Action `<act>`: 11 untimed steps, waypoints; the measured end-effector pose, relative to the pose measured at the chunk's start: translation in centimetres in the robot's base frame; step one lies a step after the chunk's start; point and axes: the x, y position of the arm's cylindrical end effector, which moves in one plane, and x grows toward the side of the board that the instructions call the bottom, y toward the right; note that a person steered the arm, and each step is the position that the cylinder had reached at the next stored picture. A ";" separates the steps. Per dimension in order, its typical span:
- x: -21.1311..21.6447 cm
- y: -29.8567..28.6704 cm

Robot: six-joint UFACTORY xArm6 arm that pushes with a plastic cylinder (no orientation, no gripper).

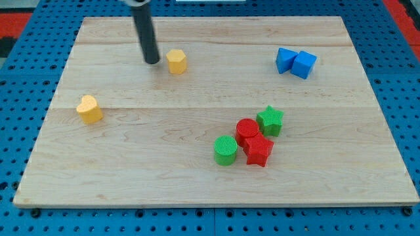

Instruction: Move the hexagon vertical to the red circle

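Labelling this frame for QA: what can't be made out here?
- Dark rod: its upper part is cut off by the view's top; my tip shows, left of the yellow hexagon block, contact unclear.
- Two blue blocks: pressed together, exact shapes unclear.
- Red circle block: its lower side is hidden by the red star block.

Yellow hexagon (176,61) upper-left; red circle (247,130) lower-right.

We see a pale wooden worktop (197,177) that fills most of the view. Its grain runs from the view's left to the view's right, and thin seams between the planks run the same way. Around it lies a blue board with rows of small holes (29,78), visible on all sides. At the view's top corners we see a little red surface (14,14). The light is even and soft, with only faint shadows.
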 end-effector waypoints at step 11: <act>6.5 21.4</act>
